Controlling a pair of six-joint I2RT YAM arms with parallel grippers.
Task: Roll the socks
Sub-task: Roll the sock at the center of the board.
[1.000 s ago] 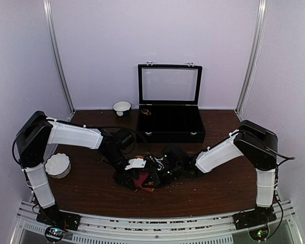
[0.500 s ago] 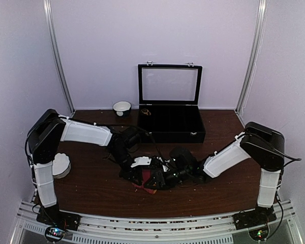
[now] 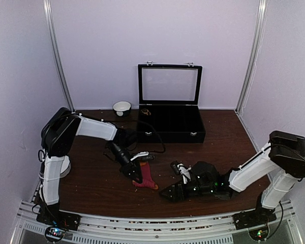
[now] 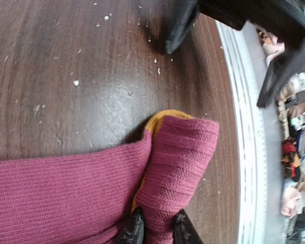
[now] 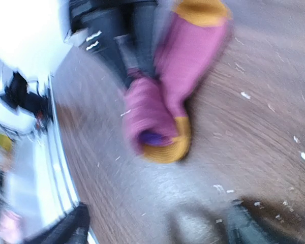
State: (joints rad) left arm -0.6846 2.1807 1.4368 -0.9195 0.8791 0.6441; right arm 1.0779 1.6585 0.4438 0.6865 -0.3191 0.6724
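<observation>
The magenta sock (image 3: 145,178) lies on the brown table (image 3: 91,188) near the front edge, between the two arms, small and partly covered in the overhead view by the left gripper (image 3: 135,172). That gripper is closed onto it. In the left wrist view its two dark fingers (image 4: 137,230) come up from the bottom edge, cut off by the frame, and pinch a folded-over flap of the ribbed fabric, with an orange toe (image 4: 160,119) peeking out from under the fold. The rest of the sock runs off the left and bottom of that picture, so its full length cannot be seen there. The right gripper (image 3: 171,181) sits just beside the sock without touching it, its fingers spread wide. The right wrist view is badly blurred, but it shows the sock (image 5: 173,86) as a loose roll with an orange rim and a purple patch at its centre, the left gripper behind it, and the right gripper's own fingertips (image 5: 68,229) far apart at the bottom corners. White specks (image 4: 76,82) dot the wood. At the back stand a black case (image 3: 170,127) with its glass lid raised and a small white bowl (image 3: 122,108). A second white dish (image 3: 65,168) is mostly hidden behind the left arm.
</observation>
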